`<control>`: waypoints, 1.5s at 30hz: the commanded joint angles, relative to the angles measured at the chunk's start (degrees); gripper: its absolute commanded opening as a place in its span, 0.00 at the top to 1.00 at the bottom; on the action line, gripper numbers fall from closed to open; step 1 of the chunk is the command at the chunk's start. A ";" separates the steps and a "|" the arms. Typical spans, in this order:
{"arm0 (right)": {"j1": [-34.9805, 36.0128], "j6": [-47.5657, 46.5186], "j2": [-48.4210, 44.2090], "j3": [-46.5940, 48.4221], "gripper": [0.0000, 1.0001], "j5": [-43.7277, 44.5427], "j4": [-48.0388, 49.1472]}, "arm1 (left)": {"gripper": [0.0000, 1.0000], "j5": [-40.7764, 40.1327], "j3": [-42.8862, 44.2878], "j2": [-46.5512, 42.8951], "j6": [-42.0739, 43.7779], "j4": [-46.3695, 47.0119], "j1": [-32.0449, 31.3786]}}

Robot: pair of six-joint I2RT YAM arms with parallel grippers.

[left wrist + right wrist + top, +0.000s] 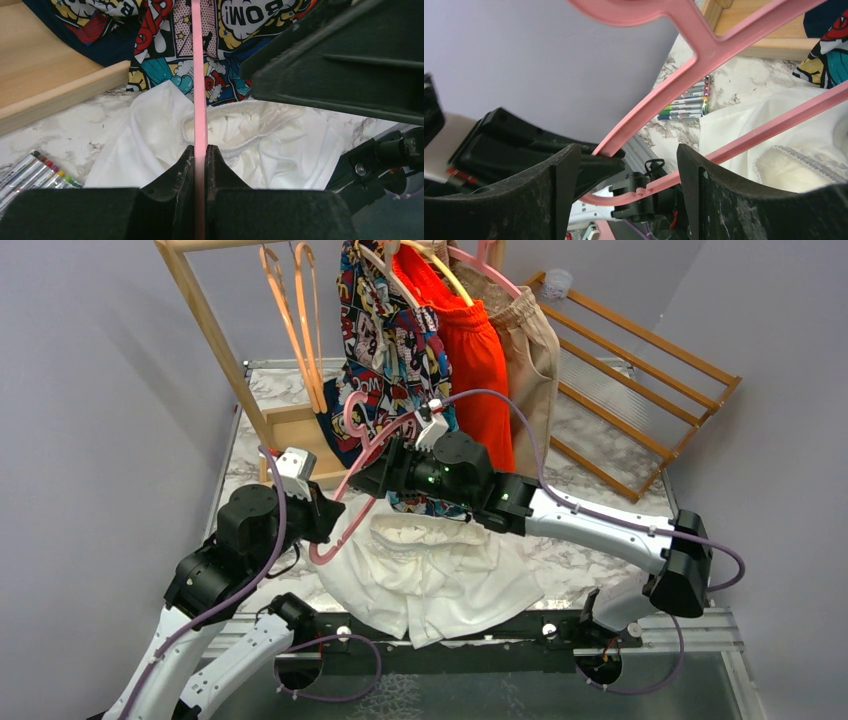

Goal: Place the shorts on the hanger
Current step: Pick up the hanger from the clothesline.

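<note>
The left end effector is shut tight on the thin pink hanger. It holds the hanger up in the air, tipped on a slant. The right end effector is close to the hanger too. Its two fingers are wide apart, with pink bars of the hanger running between them, and they do not pinch anything.

The white shorts lie in a soft heap on the worktop, just under the low end of the hanger and a little to its right. The waist hole faces the hanger. The comic-print shorts hang behind the hanger.

I think the robot is at the start: the hanger is picked up, but the shorts are not on it yet. Next, I think the open end effector needs to close on the hanger and take it over. Then the shorts can be lifted over the hanger's bar. The cloth is floppy, so it could slip off.
</note>
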 commanded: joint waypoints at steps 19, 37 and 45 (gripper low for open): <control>0.53 15.45 7.43 0.54 0.37 4.24 7.82 | 1.00 4.84 -1.10 -2.90 2.25 4.77 -0.09; 0.49 16.57 5.91 -3.68 0.77 1.36 13.22 | 0.97 7.26 -2.76 -5.56 0.84 5.13 -0.08; 0.41 14.81 1.34 -7.80 0.89 -3.40 15.13 | 0.02 7.89 -0.89 -8.57 0.27 4.02 -0.09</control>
